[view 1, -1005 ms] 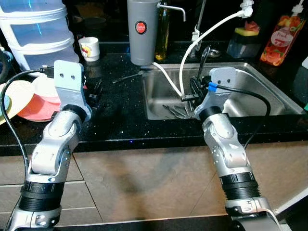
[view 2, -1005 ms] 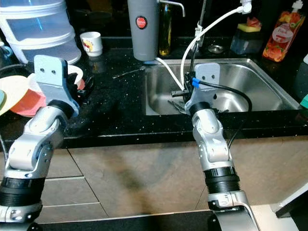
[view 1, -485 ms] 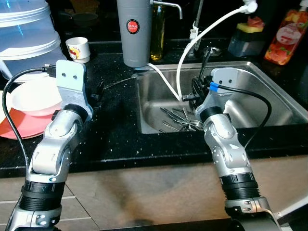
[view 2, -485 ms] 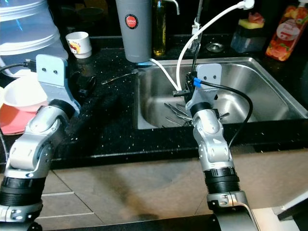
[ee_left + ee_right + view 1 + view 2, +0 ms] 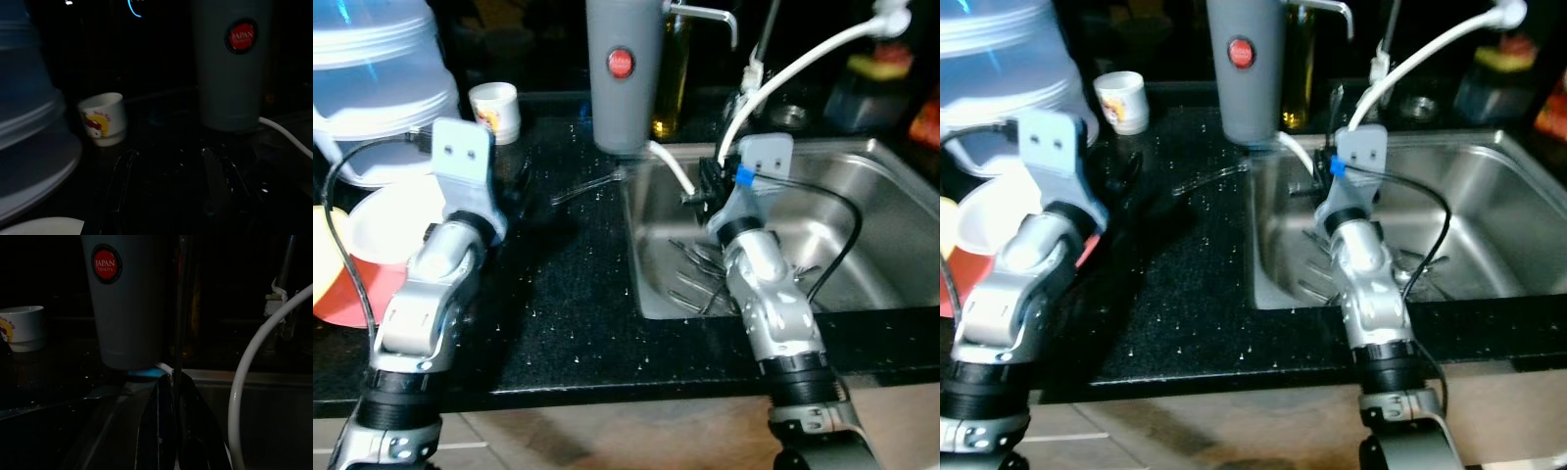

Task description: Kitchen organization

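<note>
Grey appliance (image 5: 624,73) and white hose (image 5: 783,73) beside right gripper (image 5: 172,382).

A counter (image 5: 578,294) runs across the scene, and a sink (image 5: 871,245) is set into it on the right. A pile of forks and spoons (image 5: 700,279) lies in the sink, at its left end. A tall jug (image 5: 625,73) stands on the counter at the far side, just left of the sink. A bottle (image 5: 674,78) stands just right of the jug. A small cup (image 5: 497,113) sits left of the jug. A big tub (image 5: 377,88) stands at the far left. Nearer than the tub, a bowl (image 5: 396,220) rests on a plate (image 5: 347,299). A fork (image 5: 587,186) lies on the counter, near the jug. A hose (image 5: 803,64) bends from the far right down into the sink.
</note>
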`<state>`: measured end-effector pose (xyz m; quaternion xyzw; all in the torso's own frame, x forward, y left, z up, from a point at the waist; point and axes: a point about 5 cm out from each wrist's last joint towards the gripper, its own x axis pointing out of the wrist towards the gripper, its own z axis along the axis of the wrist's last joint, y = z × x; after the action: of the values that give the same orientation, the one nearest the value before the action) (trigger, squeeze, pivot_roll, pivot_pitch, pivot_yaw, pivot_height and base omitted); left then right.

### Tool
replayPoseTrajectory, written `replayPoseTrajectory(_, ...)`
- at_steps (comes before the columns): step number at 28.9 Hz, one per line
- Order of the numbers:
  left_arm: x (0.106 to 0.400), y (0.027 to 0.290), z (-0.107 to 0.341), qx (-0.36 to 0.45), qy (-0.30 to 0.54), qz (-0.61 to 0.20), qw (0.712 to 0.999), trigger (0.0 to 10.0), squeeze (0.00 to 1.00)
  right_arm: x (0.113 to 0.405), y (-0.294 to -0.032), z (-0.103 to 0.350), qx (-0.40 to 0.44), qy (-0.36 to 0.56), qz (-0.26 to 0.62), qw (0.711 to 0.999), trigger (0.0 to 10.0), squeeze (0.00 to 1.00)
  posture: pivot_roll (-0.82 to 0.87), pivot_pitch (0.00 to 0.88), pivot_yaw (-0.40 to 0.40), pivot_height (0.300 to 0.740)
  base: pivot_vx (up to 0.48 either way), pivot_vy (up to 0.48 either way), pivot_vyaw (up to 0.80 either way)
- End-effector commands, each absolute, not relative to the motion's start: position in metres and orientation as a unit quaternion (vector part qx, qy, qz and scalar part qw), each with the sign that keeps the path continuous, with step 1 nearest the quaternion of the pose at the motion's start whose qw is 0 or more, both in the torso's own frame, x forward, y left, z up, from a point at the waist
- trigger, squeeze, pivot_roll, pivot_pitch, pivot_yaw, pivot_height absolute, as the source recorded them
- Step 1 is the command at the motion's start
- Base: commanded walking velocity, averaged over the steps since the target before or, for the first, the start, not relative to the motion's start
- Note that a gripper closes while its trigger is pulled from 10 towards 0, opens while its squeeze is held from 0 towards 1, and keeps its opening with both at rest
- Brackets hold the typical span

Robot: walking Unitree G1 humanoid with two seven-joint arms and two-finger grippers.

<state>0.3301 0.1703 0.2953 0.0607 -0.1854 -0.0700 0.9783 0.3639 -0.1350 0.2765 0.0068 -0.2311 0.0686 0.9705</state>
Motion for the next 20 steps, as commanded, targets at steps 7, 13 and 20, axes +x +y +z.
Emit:
replayPoseTrajectory(7,0.3299,0.1646,0.2894,0.064,-0.170,-0.084,0.980,10.0,0.00,0.3636,-0.1372,0.2729,0.011,-0.226,0.067,0.972,10.0,0.00,0.03,0.132,0.029,0.740,0.000,0.000,0.00)
replayPoseTrajectory(13,0.3321,0.1671,0.2884,0.048,-0.165,-0.073,0.982,10.0,0.00,0.3646,-0.1362,0.2730,0.013,-0.222,0.073,0.972,10.0,0.00,0.03,0.140,0.031,0.740,0.000,0.000,0.00)
replayPoseTrajectory(20,0.3331,0.1695,0.2880,0.041,-0.161,-0.069,0.984,10.0,0.00,0.3657,-0.1344,0.2728,0.014,-0.218,0.082,0.972,10.0,0.00,0.02,0.144,0.026,0.740,0.000,0.000,0.00)
